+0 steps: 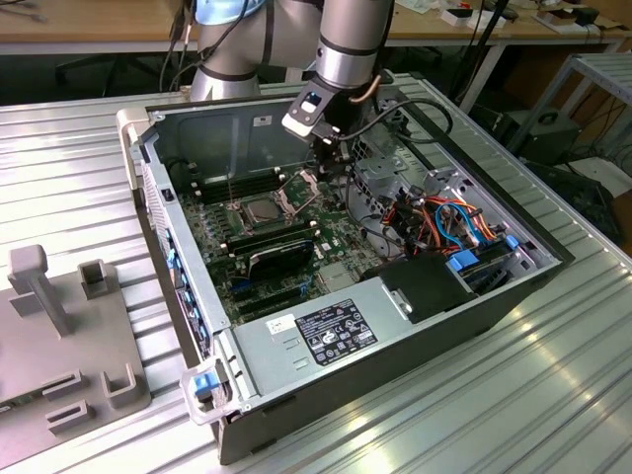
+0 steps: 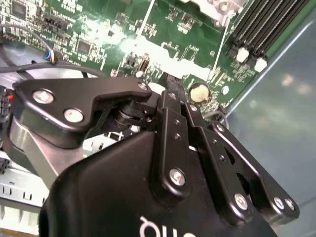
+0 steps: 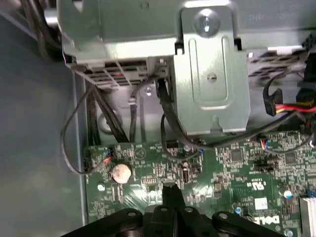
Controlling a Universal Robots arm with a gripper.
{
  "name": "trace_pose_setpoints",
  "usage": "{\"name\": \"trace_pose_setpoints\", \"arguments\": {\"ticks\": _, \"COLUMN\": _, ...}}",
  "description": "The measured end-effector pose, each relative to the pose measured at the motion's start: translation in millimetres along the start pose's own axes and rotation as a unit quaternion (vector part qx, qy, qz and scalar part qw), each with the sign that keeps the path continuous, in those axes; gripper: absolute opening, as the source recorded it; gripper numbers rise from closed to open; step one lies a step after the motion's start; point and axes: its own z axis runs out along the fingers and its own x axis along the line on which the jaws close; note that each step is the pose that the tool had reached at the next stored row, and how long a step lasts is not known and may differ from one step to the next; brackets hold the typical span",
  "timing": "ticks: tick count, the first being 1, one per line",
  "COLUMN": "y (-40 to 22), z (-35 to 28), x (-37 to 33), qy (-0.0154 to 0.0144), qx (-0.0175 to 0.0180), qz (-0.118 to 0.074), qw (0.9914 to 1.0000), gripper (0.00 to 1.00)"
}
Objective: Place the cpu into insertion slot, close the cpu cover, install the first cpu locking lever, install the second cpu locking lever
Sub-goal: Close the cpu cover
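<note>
Open computer case [image 1: 326,341] on the ribbed metal table [image 1: 79,148]. The arm reaches down into the case. The end effector [image 1: 333,166] hangs low over the green motherboard [image 1: 222,242], just beside the grey drive cage [image 1: 380,183].

In both wrist views the fingers [image 3: 170,195] are pressed together into one narrow black tip, with nothing seen between them. The tip is close above the board, near a round coin battery [image 3: 121,173], which also shows in the second wrist view [image 2: 199,91]. Black memory slots [image 2: 261,24] run past the far side of the battery.

The cpu [image 1: 255,210] lies flat in the insertion slot [image 1: 241,209], silvery top up, apart from the end effector toward the exterior view's left. The cpu cover [image 1: 296,190] seems tilted up at the slot's edge nearest the end effector. Position of the locking levers: cannot tell.
</note>
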Motion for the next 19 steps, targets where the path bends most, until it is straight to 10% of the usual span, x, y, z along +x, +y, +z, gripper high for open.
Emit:
{"name": "trace_pose_setpoints", "arguments": {"ticks": 10, "y": -58.1, "z": 0.3, "x": 0.0, "qy": 0.0000, "qx": 0.0010, "qz": -0.001, "qw": 1.00000, "gripper": 0.11}}
{"name": "trace_pose_setpoints", "arguments": {"ticks": 19, "y": -69.8, "z": 4.3, "x": -0.2, "qy": -0.0001, "qx": 0.0018, "qz": -0.002, "qw": 1.00000, "gripper": 0.11}}
